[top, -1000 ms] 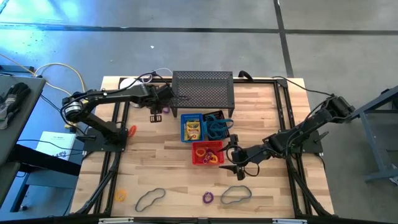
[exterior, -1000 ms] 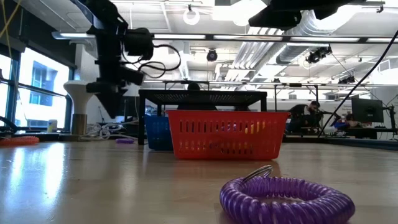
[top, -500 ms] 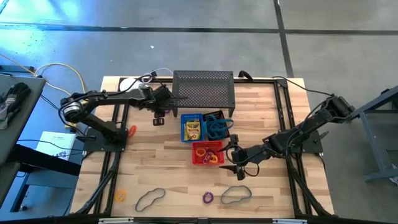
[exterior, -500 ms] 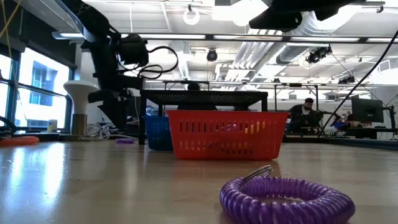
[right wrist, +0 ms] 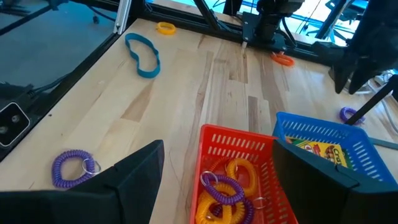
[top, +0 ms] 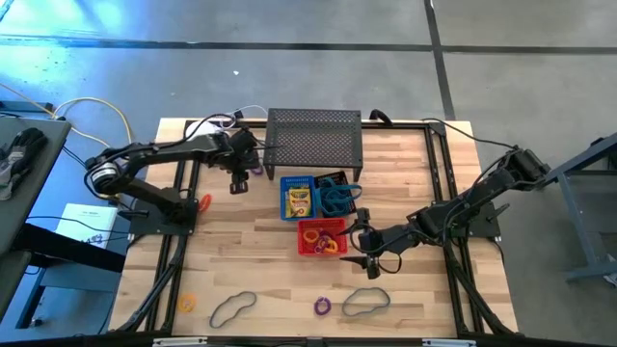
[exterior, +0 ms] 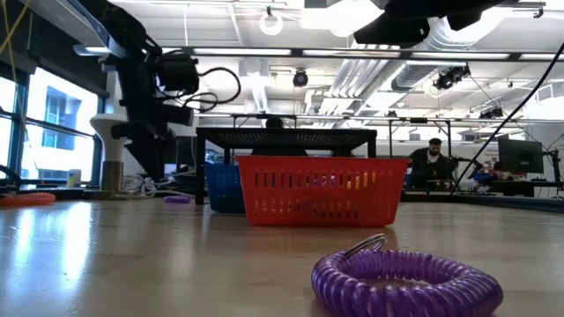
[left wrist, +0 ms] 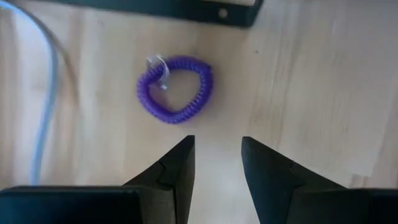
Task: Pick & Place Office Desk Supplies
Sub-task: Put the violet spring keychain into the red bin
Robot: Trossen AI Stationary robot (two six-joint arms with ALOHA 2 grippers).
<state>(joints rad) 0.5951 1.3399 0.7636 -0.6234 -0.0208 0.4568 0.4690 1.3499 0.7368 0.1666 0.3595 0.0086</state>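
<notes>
3 bins mid-frame in high view: blue bin [top: 298,198] w/ 1 yellow box [top: 300,201], black bin [top: 336,194] w/ bluish cords, red bin [top: 321,237] w/ yellow, orange & purple rings. Mesh rack [top: 314,141] just above them.

Loose on desk [top: 260,251]: 2 purple rings, one [top: 321,306] bottom centre, one [left wrist: 175,89] left of rack. 2 cords, [top: 232,307] lower left and [top: 366,302] lower right. 1 yellow ring [top: 185,303] far lower left, 1 orange ring [top: 203,201] at left by arm base.

Left gripper [top: 238,183] reaches from left edge, arm stretched toward rack's left side, pointing down over bare desk just beside the upper purple ring; fingers [left wrist: 172,169] parted, gripping nothing. Right gripper [top: 363,251] comes in from right, low, beside red bin's right edge; fingers spread wide, nothing between.
</notes>
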